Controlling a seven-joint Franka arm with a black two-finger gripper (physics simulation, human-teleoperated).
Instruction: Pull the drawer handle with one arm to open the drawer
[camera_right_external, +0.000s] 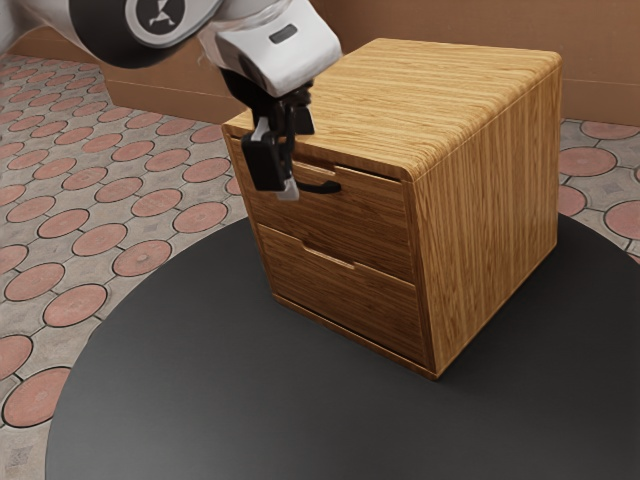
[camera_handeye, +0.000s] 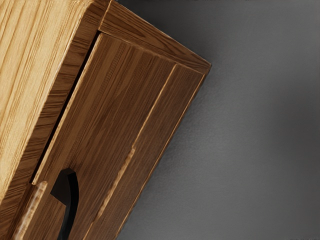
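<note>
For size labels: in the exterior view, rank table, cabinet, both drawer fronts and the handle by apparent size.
1. round black table
2. wooden cabinet
3. upper drawer front and lower drawer front, too alike to rank
4. black drawer handle

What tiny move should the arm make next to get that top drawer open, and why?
Probably shift the gripper slightly toward the exterior view's right, along the black handle of the upper drawer, before pulling. It hangs at the handle's end rather than its middle, and the drawer looks nearly shut.
</note>
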